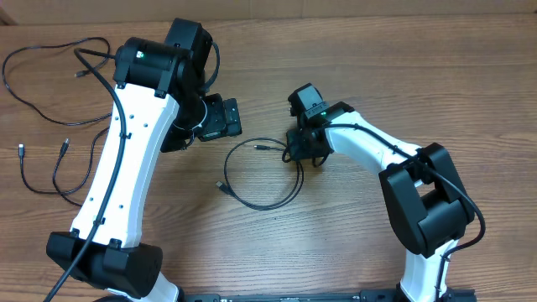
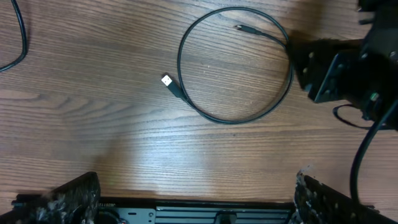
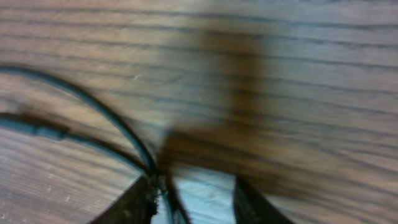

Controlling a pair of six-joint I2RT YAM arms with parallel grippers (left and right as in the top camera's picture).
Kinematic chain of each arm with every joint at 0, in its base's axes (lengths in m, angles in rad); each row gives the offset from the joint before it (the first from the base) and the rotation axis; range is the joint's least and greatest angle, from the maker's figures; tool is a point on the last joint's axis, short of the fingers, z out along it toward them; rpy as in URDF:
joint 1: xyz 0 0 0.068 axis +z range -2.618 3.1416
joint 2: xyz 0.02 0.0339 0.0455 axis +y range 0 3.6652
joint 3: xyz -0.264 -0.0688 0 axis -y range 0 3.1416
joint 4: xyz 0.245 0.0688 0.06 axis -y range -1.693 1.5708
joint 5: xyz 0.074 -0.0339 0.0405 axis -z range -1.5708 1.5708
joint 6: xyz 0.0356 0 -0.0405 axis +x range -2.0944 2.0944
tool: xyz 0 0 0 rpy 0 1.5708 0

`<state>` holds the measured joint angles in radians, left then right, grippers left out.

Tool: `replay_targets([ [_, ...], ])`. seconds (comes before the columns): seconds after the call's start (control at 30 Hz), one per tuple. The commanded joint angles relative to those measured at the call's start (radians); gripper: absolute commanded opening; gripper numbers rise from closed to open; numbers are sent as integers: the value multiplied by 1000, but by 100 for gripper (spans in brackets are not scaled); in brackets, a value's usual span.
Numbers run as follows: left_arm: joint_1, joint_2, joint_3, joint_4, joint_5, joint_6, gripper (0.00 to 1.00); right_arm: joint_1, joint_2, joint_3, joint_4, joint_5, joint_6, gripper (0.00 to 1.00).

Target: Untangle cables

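Observation:
One cable (image 1: 267, 206) lies in a loose loop on the wood in the middle, its USB plug (image 1: 221, 184) at the left and its small plug (image 1: 261, 147) inside the loop. My right gripper (image 1: 304, 157) is down on the loop's right side. In the right wrist view the cable (image 3: 106, 115) runs in between the fingers, close against the left finger (image 3: 130, 202); the jaws still stand apart around it. My left gripper (image 1: 220, 117) hovers wide open to the left of the loop, holding nothing. Two more cables (image 1: 17, 92) (image 1: 57, 180) lie at the far left.
The left wrist view shows the same loop (image 2: 217, 119), its USB plug (image 2: 168, 81) and the right gripper's body (image 2: 329, 74) on the loop's right edge. A stretch of another cable (image 2: 22, 37) crosses the top left corner. The left arm (image 1: 117, 184) spans the table's left side.

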<state>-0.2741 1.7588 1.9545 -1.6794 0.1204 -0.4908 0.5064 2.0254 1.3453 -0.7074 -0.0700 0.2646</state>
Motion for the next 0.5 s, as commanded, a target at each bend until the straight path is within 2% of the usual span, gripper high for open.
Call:
replay_targets([
  [0.0,-2,2,4,0,11,23,99,21,7,-3,-3,27,-5,40],
  [0.03,-2,2,4,0,11,23,100,22,5,0,-11,28,-2,32],
  [0.07,-2,2,4,-1,11,23,100,22,-1,9,-24,28,19,32],
  [0.17,-2,2,4,-10,11,24,100,21,-23,63,-67,26,72,34],
  [0.33,-2,2,4,-10,11,23,100,24,-47,176,-169,24,34,40],
  [0.47,-2,2,4,-9,6,18,100,24,-41,174,-196,24,35,41],
])
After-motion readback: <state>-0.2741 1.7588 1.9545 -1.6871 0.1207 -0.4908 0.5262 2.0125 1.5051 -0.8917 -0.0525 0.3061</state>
